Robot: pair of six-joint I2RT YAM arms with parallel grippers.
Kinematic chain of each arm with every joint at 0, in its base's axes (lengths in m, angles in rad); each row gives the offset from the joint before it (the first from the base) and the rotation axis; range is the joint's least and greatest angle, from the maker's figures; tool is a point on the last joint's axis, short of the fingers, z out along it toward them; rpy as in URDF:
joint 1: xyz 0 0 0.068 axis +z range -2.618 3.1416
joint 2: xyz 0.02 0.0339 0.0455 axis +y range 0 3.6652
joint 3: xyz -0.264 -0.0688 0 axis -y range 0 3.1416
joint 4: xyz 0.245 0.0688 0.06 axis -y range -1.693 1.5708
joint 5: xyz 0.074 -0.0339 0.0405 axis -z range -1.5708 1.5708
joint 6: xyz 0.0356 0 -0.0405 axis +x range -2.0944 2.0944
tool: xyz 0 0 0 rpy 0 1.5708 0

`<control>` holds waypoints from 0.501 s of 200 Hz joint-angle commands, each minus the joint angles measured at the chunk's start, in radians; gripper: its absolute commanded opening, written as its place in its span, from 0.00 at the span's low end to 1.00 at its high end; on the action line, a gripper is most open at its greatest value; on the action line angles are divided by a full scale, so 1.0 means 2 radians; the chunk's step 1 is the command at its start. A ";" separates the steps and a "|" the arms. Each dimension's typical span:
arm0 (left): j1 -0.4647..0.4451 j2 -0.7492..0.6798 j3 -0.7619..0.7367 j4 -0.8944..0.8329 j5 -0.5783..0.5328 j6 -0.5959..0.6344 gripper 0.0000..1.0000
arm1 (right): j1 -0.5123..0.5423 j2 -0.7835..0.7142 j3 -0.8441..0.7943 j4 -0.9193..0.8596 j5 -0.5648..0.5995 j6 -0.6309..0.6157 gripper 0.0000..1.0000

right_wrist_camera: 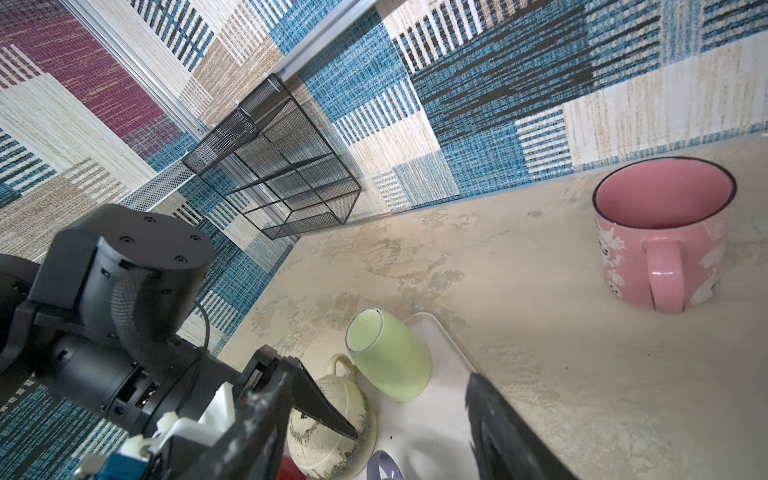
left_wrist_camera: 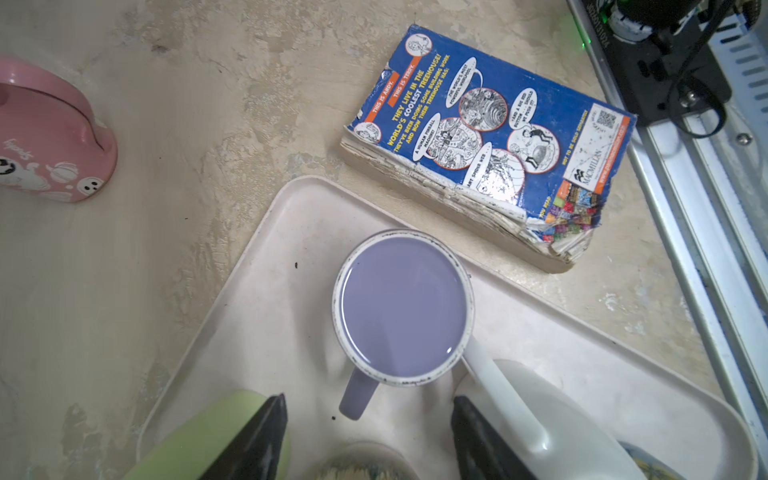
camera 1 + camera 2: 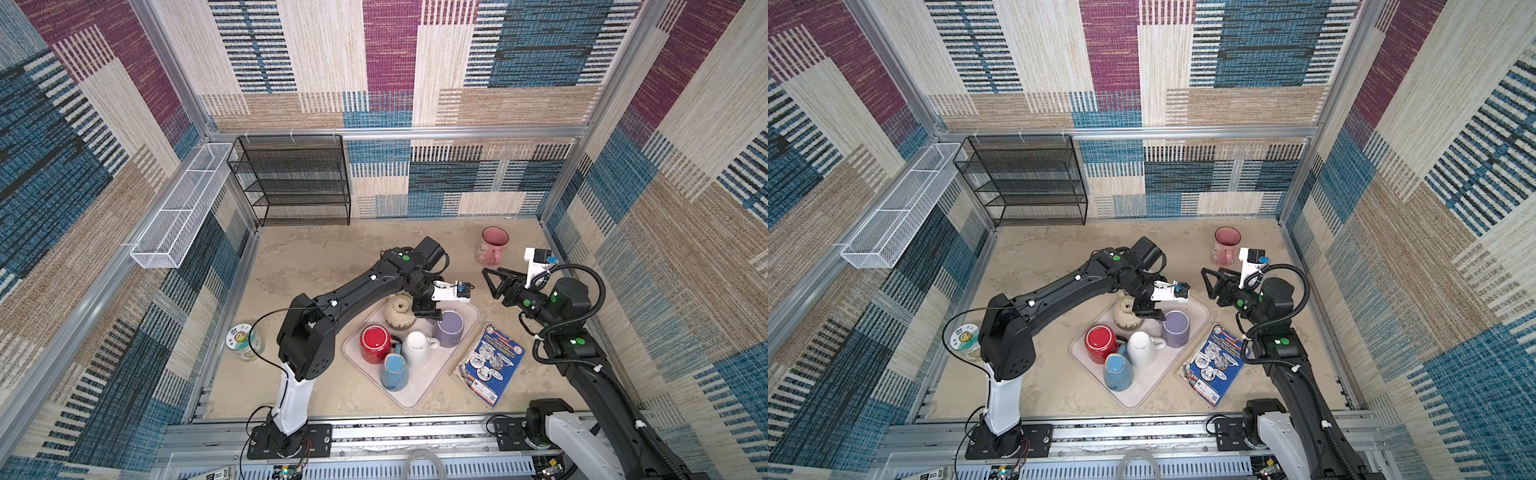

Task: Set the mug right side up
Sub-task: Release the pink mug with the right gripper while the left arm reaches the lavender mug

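Hovering just above the upside-down lilac ceramic mug [image 2: 403, 307] on the beige plastic tray [image 2: 266, 316], the left hand [image 2: 369, 401] is open and empty. The mug's handle [image 2: 356, 390] points back between its jaws. The right hand [image 3: 490, 284], also open and empty, is farther off.

Table [image 3: 311, 257] bears tray [image 3: 415, 390], book [image 3: 492, 363], pink mug [image 3: 492, 247], jar [image 3: 245, 340].

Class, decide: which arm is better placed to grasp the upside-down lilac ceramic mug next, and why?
Left. The left gripper hangs just beside the lilac ceramic mug, jaws open toward its handle; the right gripper is off the beige tray.
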 commanded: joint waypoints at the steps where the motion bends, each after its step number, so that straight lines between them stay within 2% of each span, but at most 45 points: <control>1: 0.000 0.007 -0.003 -0.014 -0.008 0.038 0.65 | 0.001 0.003 -0.008 0.003 0.017 -0.001 0.69; 14: 0.000 0.010 -0.009 -0.014 -0.011 0.044 0.58 | 0.001 0.007 -0.015 0.007 0.019 0.000 0.69; 36: 0.000 0.018 -0.014 -0.013 -0.019 0.049 0.57 | 0.001 0.004 -0.032 0.019 0.026 0.005 0.69; 53: 0.001 0.024 -0.018 -0.011 -0.026 0.052 0.51 | 0.000 0.004 -0.035 0.022 0.029 0.004 0.69; 85: 0.001 0.036 -0.016 -0.006 -0.033 0.054 0.50 | 0.000 0.004 -0.036 0.022 0.029 0.002 0.69; 100: 0.001 0.043 -0.013 -0.006 -0.036 0.053 0.53 | 0.000 0.005 -0.038 0.022 0.029 0.002 0.69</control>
